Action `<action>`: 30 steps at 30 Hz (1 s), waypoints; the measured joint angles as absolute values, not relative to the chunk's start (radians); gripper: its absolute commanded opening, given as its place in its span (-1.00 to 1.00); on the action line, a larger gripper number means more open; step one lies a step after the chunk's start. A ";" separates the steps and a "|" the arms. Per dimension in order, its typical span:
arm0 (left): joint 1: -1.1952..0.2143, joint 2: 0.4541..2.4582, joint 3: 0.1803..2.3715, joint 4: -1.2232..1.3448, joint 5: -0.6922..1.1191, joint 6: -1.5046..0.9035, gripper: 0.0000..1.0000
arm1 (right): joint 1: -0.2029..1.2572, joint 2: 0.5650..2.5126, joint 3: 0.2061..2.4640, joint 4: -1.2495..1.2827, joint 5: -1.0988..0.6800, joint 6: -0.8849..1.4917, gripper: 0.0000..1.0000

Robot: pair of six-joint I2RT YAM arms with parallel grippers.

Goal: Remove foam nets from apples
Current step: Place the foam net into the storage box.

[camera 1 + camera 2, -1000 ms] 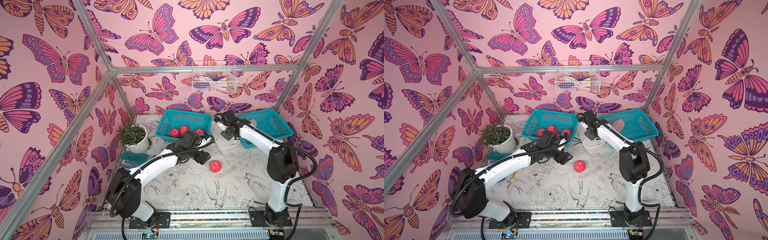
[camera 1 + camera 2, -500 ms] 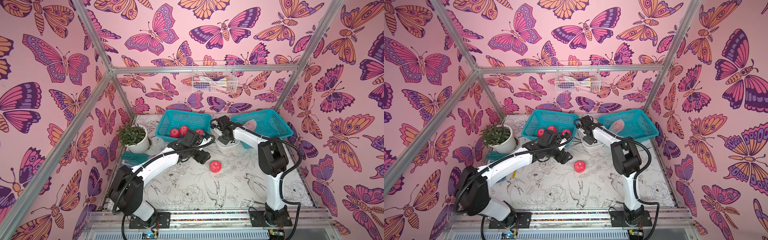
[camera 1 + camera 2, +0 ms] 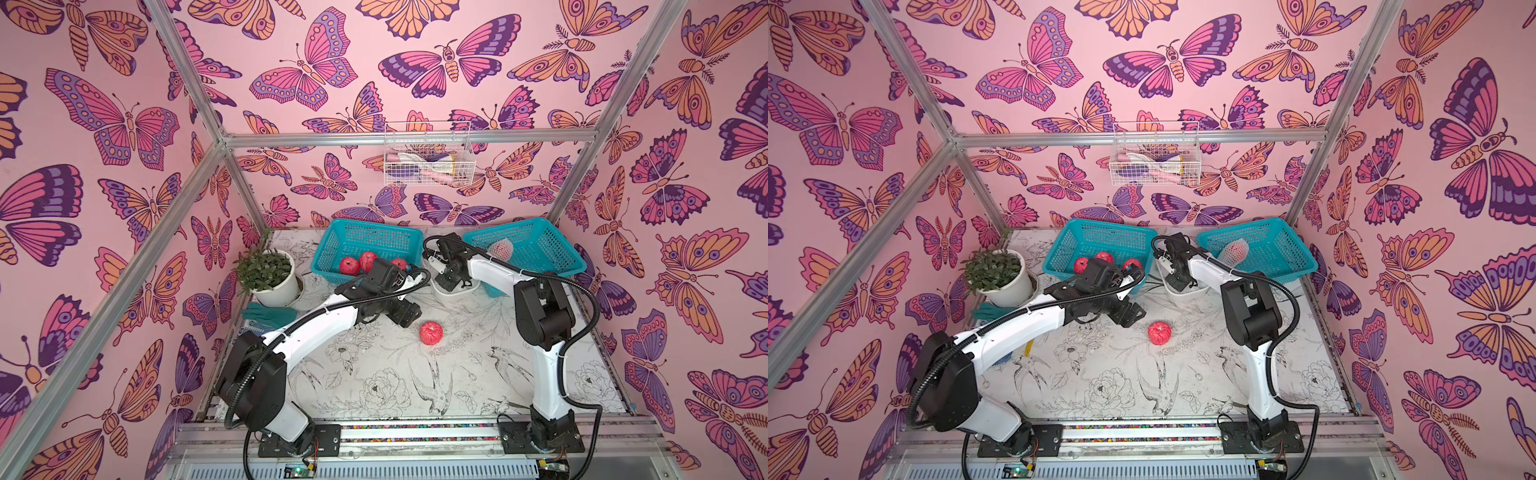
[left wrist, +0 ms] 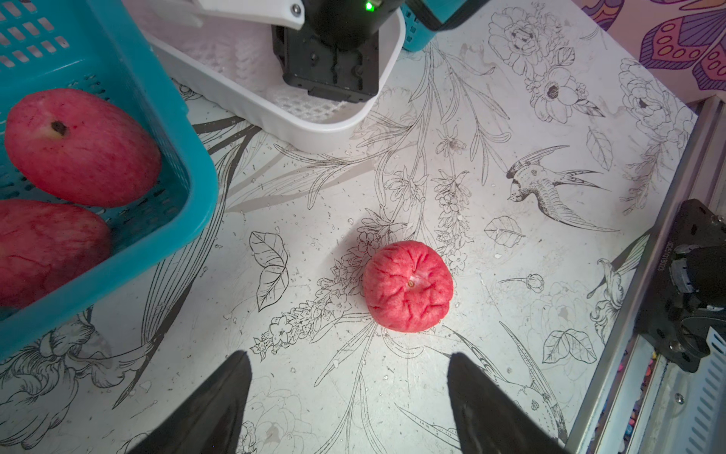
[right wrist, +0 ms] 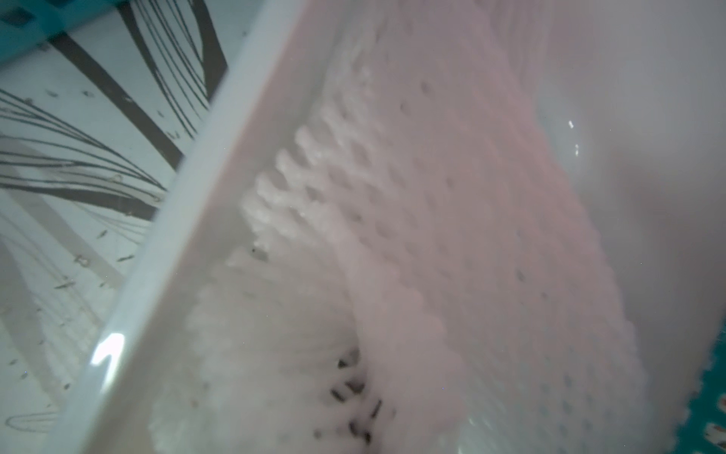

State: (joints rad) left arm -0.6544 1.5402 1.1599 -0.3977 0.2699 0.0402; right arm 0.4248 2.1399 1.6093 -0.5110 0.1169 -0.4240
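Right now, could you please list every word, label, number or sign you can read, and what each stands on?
No text reads clearly enough to quote.
White print on the black arm base, left wrist view: too small and blurred to read.
Wire basket on the back wall: any labels on its contents are too small to read.

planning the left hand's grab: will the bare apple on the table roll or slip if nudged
Likely rolls if nudged: the apple is round and sits free on the flat table. Probably firm yet bruisable: its skin shows pressed-in creases. The left hand, open, looks wide enough to straddle it.
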 measured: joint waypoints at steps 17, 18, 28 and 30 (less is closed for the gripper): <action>-0.655 1.537 1.174 -0.397 0.292 0.040 0.60 | 0.418 1.996 1.491 -0.476 0.057 -0.387 0.03; -0.655 1.535 1.174 -0.397 0.292 0.040 0.60 | 0.418 1.989 1.489 -0.475 0.054 -0.390 0.06; -0.655 1.524 1.167 -0.395 0.296 0.041 0.60 | 0.418 1.918 1.458 -0.483 0.038 -0.408 0.40; -0.655 1.524 1.164 -0.395 0.299 0.043 0.60 | 0.418 1.902 1.452 -0.487 0.030 -0.411 0.43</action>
State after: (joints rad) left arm -0.6548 1.5242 1.1645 -0.3954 0.2985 0.0433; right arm 0.4183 1.9022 1.4521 -0.4870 0.0299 -0.4110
